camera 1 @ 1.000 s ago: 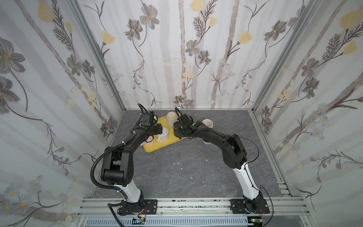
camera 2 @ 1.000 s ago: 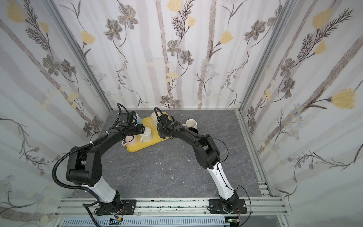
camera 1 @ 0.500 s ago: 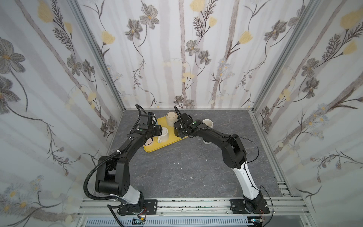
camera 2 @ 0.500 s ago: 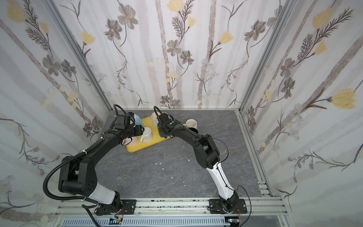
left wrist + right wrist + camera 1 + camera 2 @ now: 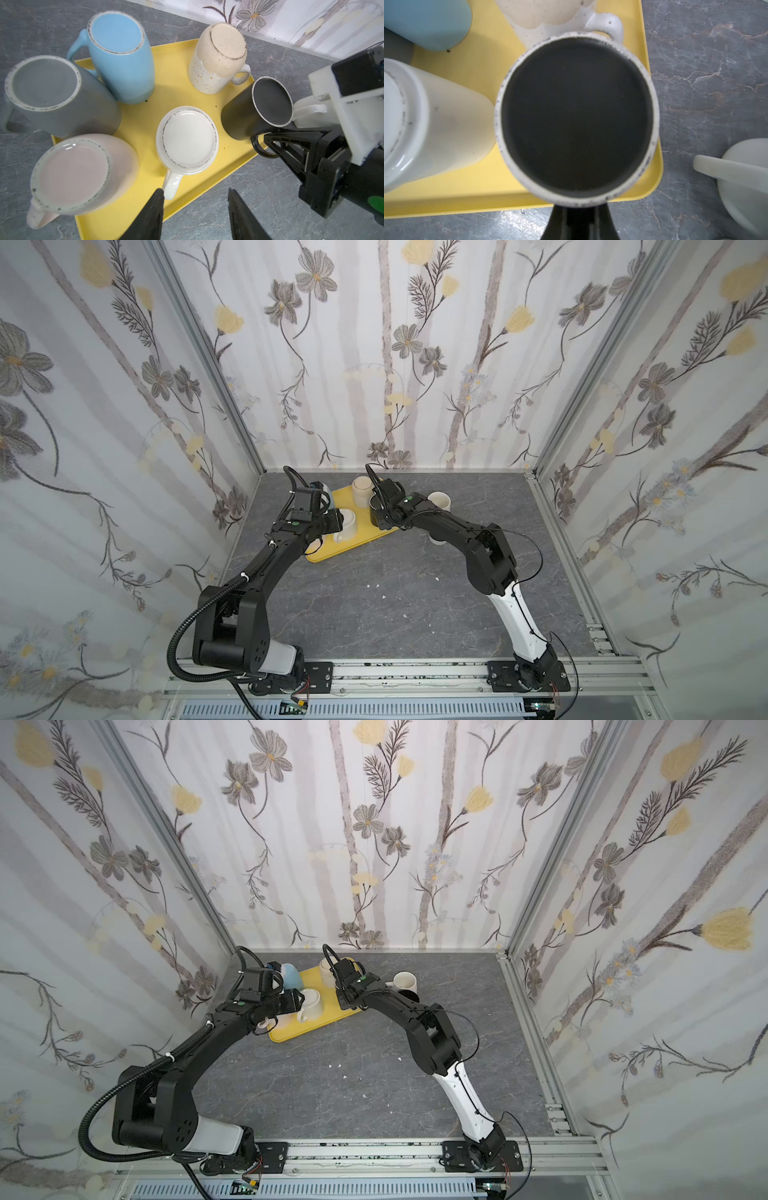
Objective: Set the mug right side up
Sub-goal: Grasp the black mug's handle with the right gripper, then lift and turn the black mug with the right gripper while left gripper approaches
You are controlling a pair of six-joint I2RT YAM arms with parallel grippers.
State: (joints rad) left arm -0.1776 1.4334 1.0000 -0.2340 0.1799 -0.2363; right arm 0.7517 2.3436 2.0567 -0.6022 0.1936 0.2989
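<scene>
The right gripper [image 5: 268, 136] had just shut on the handle [image 5: 262, 148] of the black mug [image 5: 243, 116] at the yellow tray's [image 5: 180, 95] edge, so the upside-down mug looked ready to flip.

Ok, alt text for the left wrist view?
The right gripper has its fingers shut on the handle of an upside-down black mug at the edge of a yellow tray. Five more upside-down mugs share it: blue, grey, pink, white, speckled. The left gripper hangs open by the white mug's handle.

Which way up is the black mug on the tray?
Upside down: the black mug shows its flat, white-ringed base on top, over the yellow tray.
</scene>
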